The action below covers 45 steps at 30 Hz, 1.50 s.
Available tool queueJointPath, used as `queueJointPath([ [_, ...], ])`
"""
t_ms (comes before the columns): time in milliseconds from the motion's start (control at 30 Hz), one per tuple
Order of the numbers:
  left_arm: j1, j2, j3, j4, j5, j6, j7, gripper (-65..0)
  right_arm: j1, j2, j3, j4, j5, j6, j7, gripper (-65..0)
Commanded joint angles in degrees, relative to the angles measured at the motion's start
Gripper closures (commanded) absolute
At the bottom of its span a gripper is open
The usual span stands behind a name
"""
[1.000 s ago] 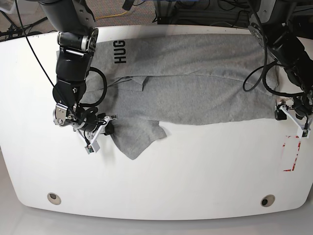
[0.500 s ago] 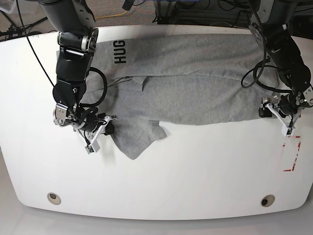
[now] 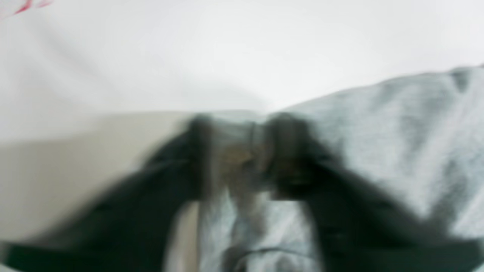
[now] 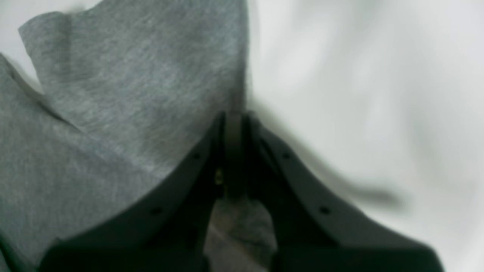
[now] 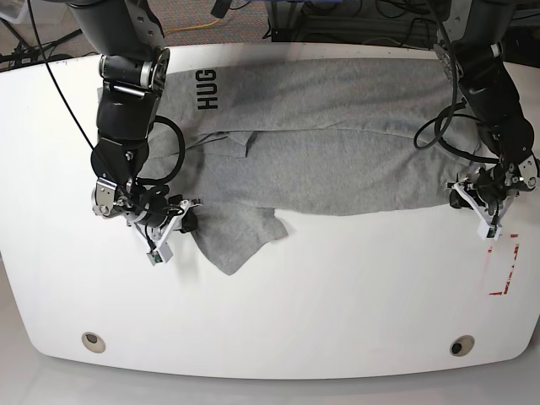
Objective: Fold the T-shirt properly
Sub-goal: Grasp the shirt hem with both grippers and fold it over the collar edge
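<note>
One tee (image 5: pixel 337 143), grey jersey, lies spread across the far half of the white counter (image 5: pixel 337 295), already doubled lengthwise w/ black letters at the far end near the right arm. A loose flap, prob. a sleeve, pokes out toward the near edge (image 5: pixel 240 240).

Right pincer (image 5: pixel 173 221) is clenched on the tee: wrist view shows both dark jaws pressed together w/ a strip of grey cloth between them and more bunched below, at the flap's edge.

Left pincer (image 5: pixel 477 205) sits at the opposite end, right at the tee's near corner. Wrist view is badly blurred; grey cloth lies between the two dark jaws (image 3: pixel 234 151), but a gap shows between them, so can't tell if it has bitten yet or is only straddling the hem.

Handling, my guess: light, limp, no stiffness at all, so it'll sag and drag rather than hold shape. Not fragile, not slippery on this surface; more likely to cling and wrinkle. Best holds are corners and hems, where doubled stitching gives the jaws something to bite. Pinch both layers or the under-layer stays behind. Lift both ends evenly, keep some tension across, else the middle droops and the fold goes crooked.

Red marking (image 5: pixel 504 268) on the counter lies just beside the left pincer, apart from the cloth.
</note>
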Motion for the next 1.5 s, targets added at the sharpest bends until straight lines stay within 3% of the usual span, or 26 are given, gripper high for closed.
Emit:
queueJointPath([
  [0,-0.6,-0.6,0.0,0.5,0.0,-0.1,1.0,-2.6,1.6,0.6,0.1,0.8,-0.1,0.1,-0.1,0.0],
  [167,-0.8,-0.5,0.1,1.4,-0.1,-0.1,1.0,-1.3,1.0,0.7,0.1,7.6,-0.4,0.1,-1.0,0.0],
  [367,0.4,0.9,0.2,12.4,-0.2,-0.1,2.0,-1.1,-0.6,0.8,0.2,18.1,-0.4,0.1,-7.0,0.0],
  [567,3.3,1.5,0.2,22.7,-0.3,-0.1,7.0,-1.1,-3.9,2.3,0.3,28.9,0.0,0.1,-13.6,0.0],
  [933,12.1,1.6,0.3,34.3,-0.3,-0.1,7.6,-1.1,-14.0,2.2,0.4,51.9,0.0,0.1,-25.4,0.0],
  [1200,16.5,1.7,0.2,43.8,-0.3,-0.1,20.7,-1.3,-23.7,1.8,0.4,62.6,0.0,0.1,-27.7,0.0],
  [1300,18.6,1.7,0.3,46.5,-0.3,-0.1,23.2,-1.3,-26.9,0.5,0.8,63.9,0.0,0.1,-27.8,0.0],
  [1467,24.5,1.7,0.4,50.8,-0.2,-0.1,24.7,-1.5,-32.4,-2.0,7.0,64.1,0.1,0.1,-27.9,0.0],
])
